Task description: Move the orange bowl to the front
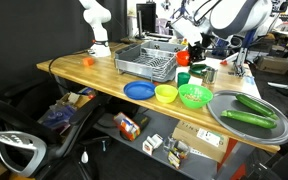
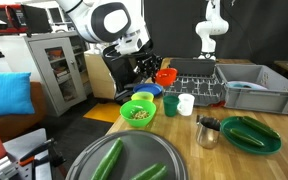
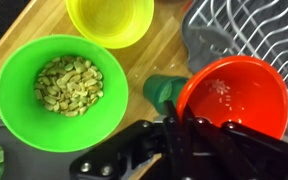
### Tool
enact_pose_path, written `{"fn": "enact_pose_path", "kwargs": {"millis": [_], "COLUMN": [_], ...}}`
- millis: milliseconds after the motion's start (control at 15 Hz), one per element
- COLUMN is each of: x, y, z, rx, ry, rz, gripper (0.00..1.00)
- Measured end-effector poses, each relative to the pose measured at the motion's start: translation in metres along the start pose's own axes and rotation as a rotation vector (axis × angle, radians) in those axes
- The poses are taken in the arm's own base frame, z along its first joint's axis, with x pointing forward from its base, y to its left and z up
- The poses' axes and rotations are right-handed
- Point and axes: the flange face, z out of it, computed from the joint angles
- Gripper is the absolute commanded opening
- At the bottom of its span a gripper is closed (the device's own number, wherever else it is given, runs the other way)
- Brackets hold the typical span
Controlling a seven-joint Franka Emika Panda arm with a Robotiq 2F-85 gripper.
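Orange bowl (image 3: pixel 236 92): you have it off the bench (image 3: pixel 19 25), hanging at the corner of the dish rack (image 3: pixel 246 28). Its edge overlaps the rack's wires in the wrist view.
Claw (image 3: pixel 181 122): narrow, pinched on the rim of the orange bowl on the side away from the rack. The contact itself sits in shadow, so I take the grip from the raised bowl.
Reason for the hold: the bowl looks too wide to span, so a rim pinch appears the only purchase. It hangs mouth-up and roughly level.
Bowl contents: a few small white grains on the floor.
Green cup (image 3: pixel 164 90): stands just beside the rack, partly under the bowl's edge. This looks like why you carry the bowl high.
White cup (image 2: pixel 186 103): also just beside the rack, next to the green cup.
Green bowl (image 3: pixel 59 90): farther from the rack than the cups, holding pale seeds or nuts.
Yellow bowl (image 3: pixel 109 18): empty, near the green bowl and apart from the rack.
Stage: lift judged done; the carry away from the rack and the set-down are outstanding.
Risk: a one-sided pinch may let the bowl tip. Clear both cups before you lower.
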Motion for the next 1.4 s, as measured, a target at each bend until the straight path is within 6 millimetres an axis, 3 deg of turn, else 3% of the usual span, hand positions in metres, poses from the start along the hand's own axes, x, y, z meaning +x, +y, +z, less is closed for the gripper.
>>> {"fn": "enact_pose_path", "kwargs": {"millis": [333, 667, 1067, 1400], "x": [0.067, 0.108, 0.116, 0.097], "y": [0.047, 0.086, 0.083, 0.075], "z": [0.012, 0.022, 0.021, 0.034], "rx": [-0.082, -0.124, 0.012, 0.050], "ry": [0.096, 0.171, 0.129, 0.097], "rz": [0.303, 0.593, 0.798, 0.806], "gripper": [0.02, 0.02, 0.02, 0.02]}}
